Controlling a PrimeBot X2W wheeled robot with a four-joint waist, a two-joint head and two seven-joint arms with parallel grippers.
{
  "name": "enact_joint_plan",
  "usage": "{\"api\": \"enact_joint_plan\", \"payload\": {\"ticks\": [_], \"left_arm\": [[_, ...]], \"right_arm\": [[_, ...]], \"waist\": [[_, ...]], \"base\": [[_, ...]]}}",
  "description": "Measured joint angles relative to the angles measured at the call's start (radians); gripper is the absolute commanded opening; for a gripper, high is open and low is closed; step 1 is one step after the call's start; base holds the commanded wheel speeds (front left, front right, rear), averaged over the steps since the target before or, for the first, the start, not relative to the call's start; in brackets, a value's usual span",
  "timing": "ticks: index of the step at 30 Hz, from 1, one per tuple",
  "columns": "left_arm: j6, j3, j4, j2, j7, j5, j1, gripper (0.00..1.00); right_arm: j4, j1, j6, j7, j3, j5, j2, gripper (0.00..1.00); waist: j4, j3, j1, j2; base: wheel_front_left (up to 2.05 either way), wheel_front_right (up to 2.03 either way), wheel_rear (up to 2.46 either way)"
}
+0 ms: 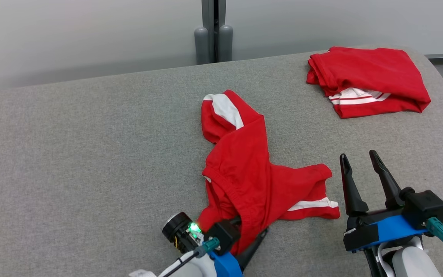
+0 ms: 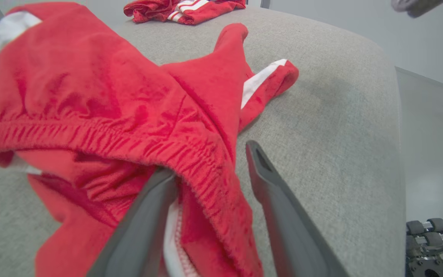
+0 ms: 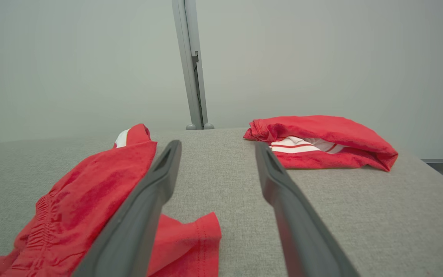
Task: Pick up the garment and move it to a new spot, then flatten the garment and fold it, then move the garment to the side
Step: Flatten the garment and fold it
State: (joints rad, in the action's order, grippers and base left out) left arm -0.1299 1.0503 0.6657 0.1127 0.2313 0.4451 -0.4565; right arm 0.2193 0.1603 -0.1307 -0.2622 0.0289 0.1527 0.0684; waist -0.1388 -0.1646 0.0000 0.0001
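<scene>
Grey table (image 1: pixel 90 154), and we hold left gripper (image 2: pixel 210 159) spread astride the shorts' (image 1: pixel 244 165) waistband (image 2: pixel 110 134), right gripper (image 1: pixel 358 154) spread; a shallow pinch may slip.

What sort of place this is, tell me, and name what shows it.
Likely a robot test room, not a home: a grey fabric-covered table, a bare pale wall with a grey metal post behind it, plus a crumpled red garment and a folded red garment.

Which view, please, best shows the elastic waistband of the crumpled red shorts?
Left wrist view: the waistband lies close, straddled by the left pincer. Head view shows it small, partly hidden; right wrist view catches its edge obliquely.
</scene>
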Motion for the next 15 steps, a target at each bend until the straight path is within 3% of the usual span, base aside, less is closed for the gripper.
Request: {"api": "enact_joint_plan", "payload": {"ticks": [1,2,3,8,15], "left_arm": [[0.000,0.000,0.000,0.000,0.000,0.000,0.000,0.46],[0.000,-0.004,0.015,-0.008,0.009,0.022,-0.014,0.12],[0.000,-0.006,0.024,-0.012,0.011,0.031,-0.018,0.00],[0.000,-0.045,0.053,-0.012,0.026,0.056,-0.043,0.00],[0.030,-0.135,0.005,0.051,0.030,0.063,-0.057,0.00]], "right_arm": [[0.000,0.000,0.000,0.000,0.000,0.000,0.000,1.00],[0.001,0.000,0.000,0.000,0.001,0.000,0.000,1.00],[0.003,0.000,0.000,0.000,0.002,0.000,0.000,1.00],[0.008,-0.004,0.000,0.000,0.000,0.001,0.000,1.00],[0.013,-0.019,0.000,0.000,-0.006,0.007,0.003,1.00]], "waist": [[0.000,0.000,0.0000,0.0000],[0.000,0.003,0.0000,0.0000],[0.001,0.004,0.0000,0.0000],[0.017,0.013,0.0000,0.0000],[0.062,0.030,0.0000,0.0000]], "base": [[0.00,0.00,0.00],[0.00,0.00,0.00],[0.00,0.00,0.00],[0.00,0.00,0.00],[0.00,0.00,0.00]]}}
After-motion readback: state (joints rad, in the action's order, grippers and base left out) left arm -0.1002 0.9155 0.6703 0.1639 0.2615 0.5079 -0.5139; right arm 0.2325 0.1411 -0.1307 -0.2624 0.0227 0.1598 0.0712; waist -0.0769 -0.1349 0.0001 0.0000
